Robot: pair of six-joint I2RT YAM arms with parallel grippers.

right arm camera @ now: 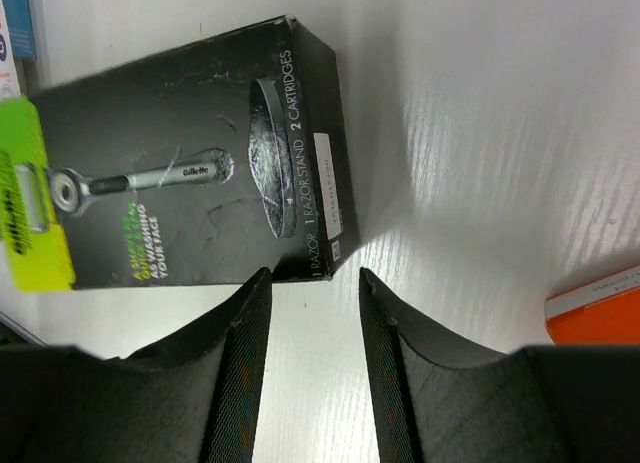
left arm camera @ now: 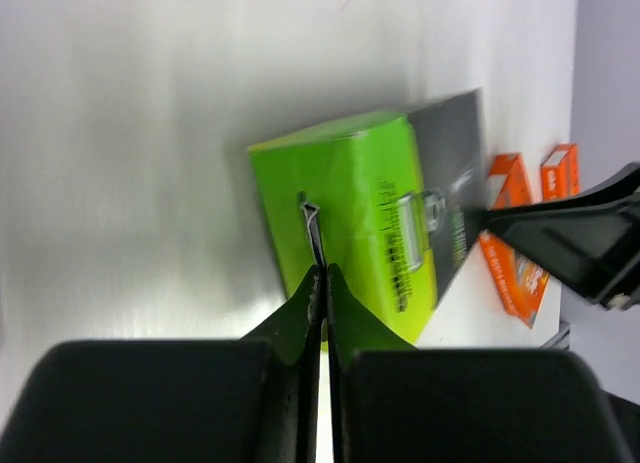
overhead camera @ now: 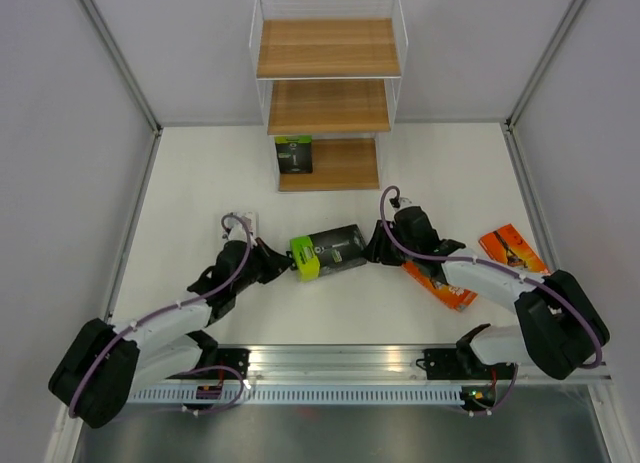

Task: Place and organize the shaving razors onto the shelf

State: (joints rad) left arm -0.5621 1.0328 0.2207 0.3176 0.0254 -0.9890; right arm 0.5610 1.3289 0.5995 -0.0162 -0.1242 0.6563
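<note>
**Left gripper** (left arm camera: 322, 275): your jaws are pressed together, tips at a thin flap on the lime-green end of the black razor pack (left arm camera: 400, 203); the flap is clamped.

**Right gripper** (right arm camera: 312, 278): your jaws are spread, just off the pack's black end.

The pack's lime-green end is being lifted off the table (overhead camera: 200, 183) between your arms. A second black pack (overhead camera: 294, 154) sits on the bottom board of the shelf (overhead camera: 328, 105). Two orange packs (overhead camera: 512, 247) lie by your right arm.

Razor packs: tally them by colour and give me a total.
Black cardboard razor packs with lime-green ends: 2
Bright orange flat razor packs: 2
Light-blue-and-white pack, mostly out of frame: 1
Total: 5
</note>
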